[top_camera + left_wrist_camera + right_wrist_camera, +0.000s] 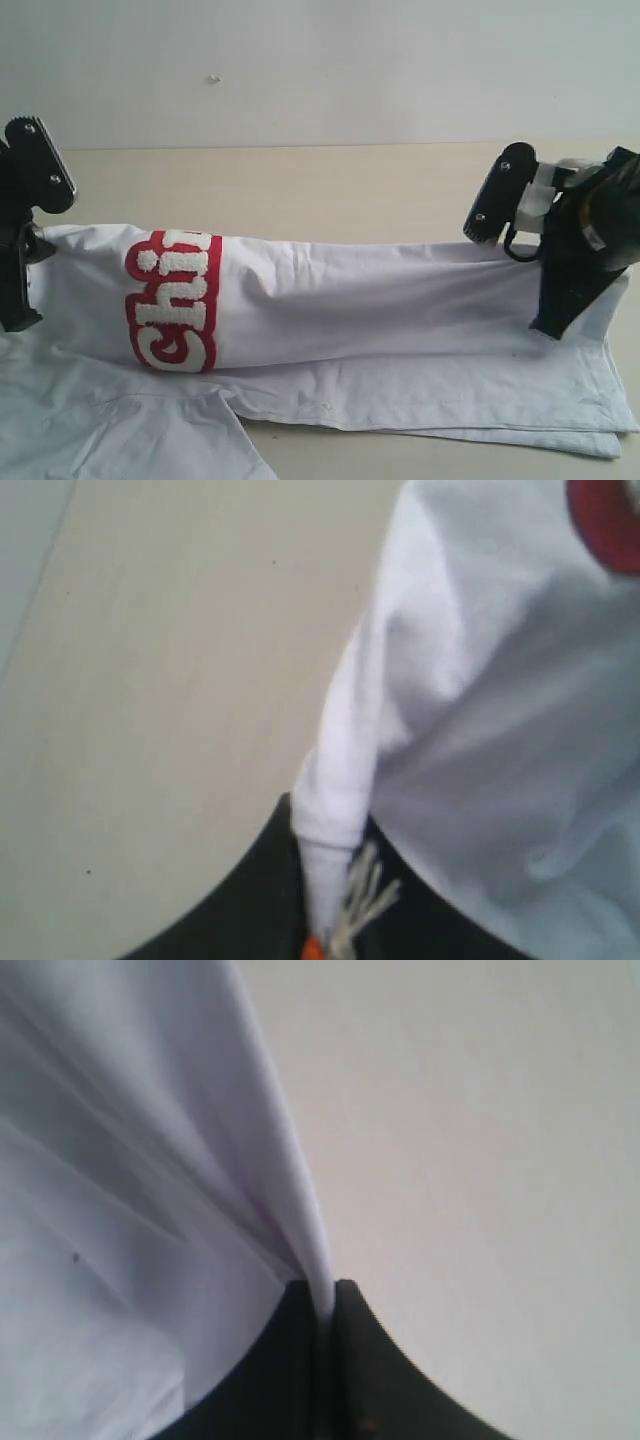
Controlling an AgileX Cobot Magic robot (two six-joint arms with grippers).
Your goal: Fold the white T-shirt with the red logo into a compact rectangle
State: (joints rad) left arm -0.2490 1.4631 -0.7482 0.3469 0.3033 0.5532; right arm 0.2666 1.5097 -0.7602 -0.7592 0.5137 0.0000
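T-shirt [380, 300] stretched L-R across table [300, 190], logo [175, 300] nr its L end, more cloth in front.

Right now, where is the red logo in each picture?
Exterior view: red logo left of the middle, on the raised fold.
Left wrist view: only a sliver of it, at the picture's corner.
Right wrist view: not in it.
Shared landmark: the white shirt, in all three.
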